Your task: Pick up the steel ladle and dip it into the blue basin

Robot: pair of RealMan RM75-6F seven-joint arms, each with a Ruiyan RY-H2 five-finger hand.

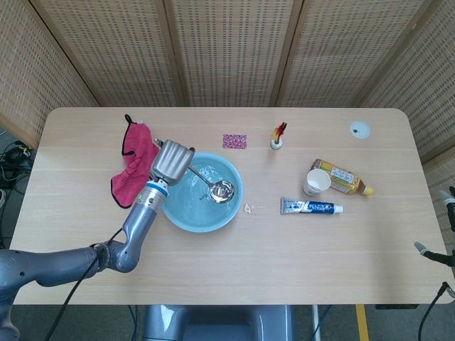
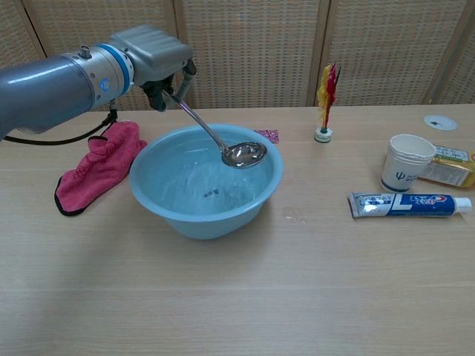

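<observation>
My left hand (image 1: 171, 162) (image 2: 152, 59) grips the handle of the steel ladle (image 1: 212, 186) (image 2: 223, 144). The ladle slopes down to the right, and its bowl (image 2: 244, 153) hangs in the air above the water, near the right rim of the blue basin (image 1: 203, 222) (image 2: 182, 219). The basin stands left of the table's middle and holds rippling water. At the right edge of the head view only a sliver of the right hand (image 1: 435, 253) shows; the chest view does not show it.
A pink cloth (image 1: 131, 165) (image 2: 95, 164) lies left of the basin. To the right are a toothpaste tube (image 1: 311, 207) (image 2: 410, 204), a paper cup (image 1: 318, 182) (image 2: 406, 161) and a yellow bottle (image 1: 343, 177). A feathered shuttlecock (image 1: 277, 135) (image 2: 326, 101) stands behind.
</observation>
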